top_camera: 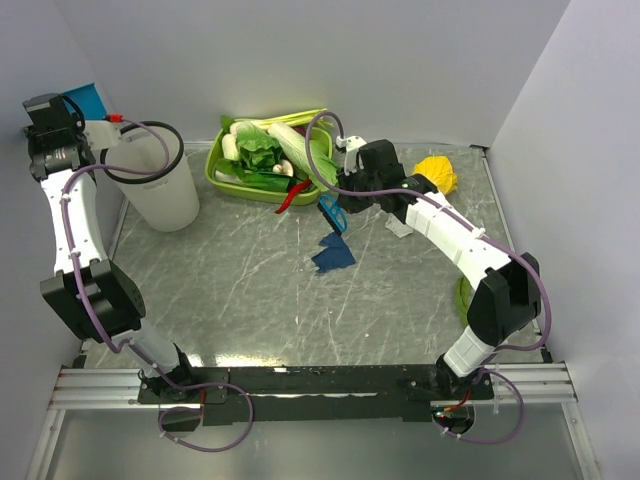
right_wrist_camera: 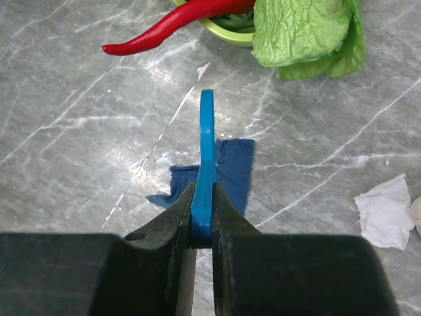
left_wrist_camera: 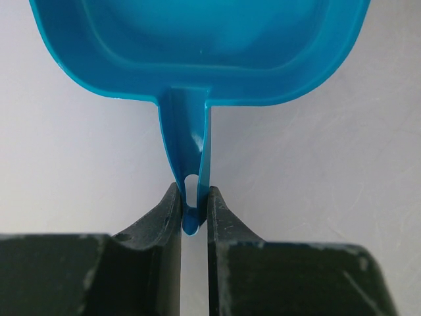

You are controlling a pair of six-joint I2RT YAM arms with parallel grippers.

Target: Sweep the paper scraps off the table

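Presently the left gripper (left_wrist_camera: 195, 209) is seen clenched on the narrow handle of a light-blue dustpan (left_wrist_camera: 197, 46); the dustpan is held off the table (right_wrist_camera: 79, 131) at the far left corner, close against the white wall and near a white bucket (top_camera: 165, 195) with a dark rim; the right gripper (right_wrist_camera: 204, 217) is clamped on a thin blue tool (right_wrist_camera: 208, 138), which is seen edge-on from the wrist and projects forward from between the jaws; a dark blue paper scrap (right_wrist_camera: 233, 168) lies flat on the table directly beneath and beside the tool, near the table's middle; whether the tool touches it cannot be told; a crumpled white paper scrap (right_wrist_camera: 383, 210) lies apart to the right of it, close to the right arm; a lime-green tray (top_camera: 215, 165) of leafy vegetables (top_camera: 262, 152) stands at the far edge; a red chilli (right_wrist_camera: 164, 33) hangs over the tray's rim onto the table; a yellow object (top_camera: 438, 172) rests near the far right corner.
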